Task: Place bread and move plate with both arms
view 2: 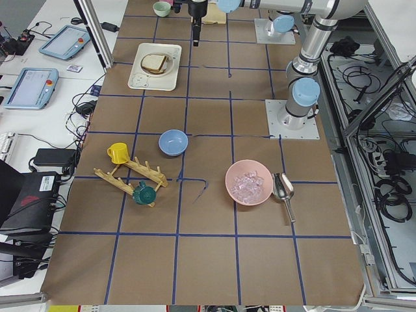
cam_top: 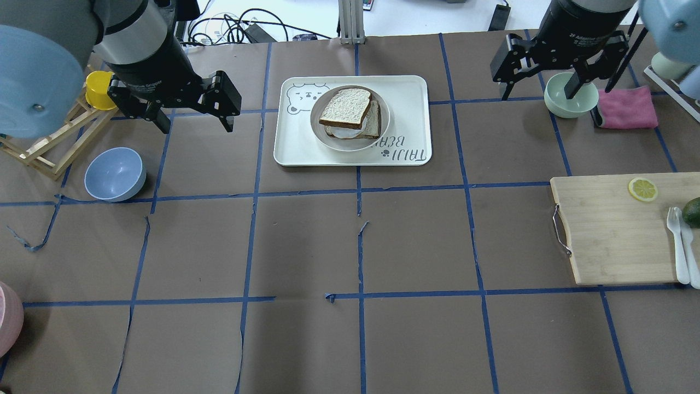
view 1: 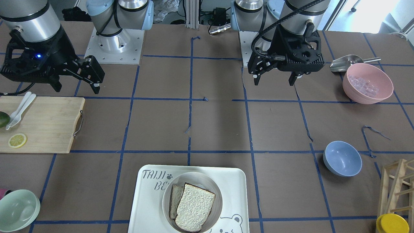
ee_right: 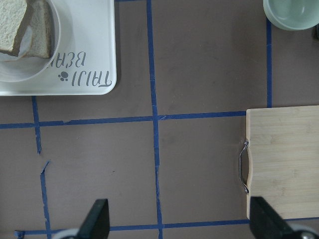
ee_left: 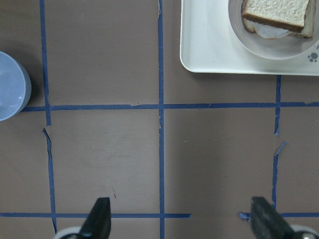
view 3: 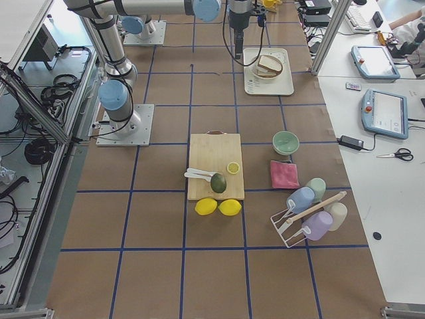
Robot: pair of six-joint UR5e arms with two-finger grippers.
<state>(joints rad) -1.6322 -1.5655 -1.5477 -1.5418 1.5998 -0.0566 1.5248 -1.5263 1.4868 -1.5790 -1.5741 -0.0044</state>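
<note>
The plain bread slice (cam_top: 345, 105) lies on top of an egg-topped slice in the round off-white plate (cam_top: 317, 128). The plate stands on the bear-print tray (cam_top: 295, 148) at the table's far middle. In the front-facing view the bread (view 1: 195, 207) and plate (view 1: 200, 179) are at the bottom centre. My left gripper (cam_top: 197, 128) is open and empty above the table, left of the tray; its wrist view shows the bread (ee_left: 276, 10) at top right. My right gripper (cam_top: 538, 96) is open and empty, right of the tray, next to a green bowl (cam_top: 570, 94).
A blue bowl (cam_top: 115, 174), a wooden rack with a yellow cup (cam_top: 97, 90) and a pink bowl of ice (view 1: 367, 83) are on my left side. A cutting board (cam_top: 612, 230) with a lemon slice, cutlery and an avocado, and a pink cloth (cam_top: 626, 108), are on my right.
</note>
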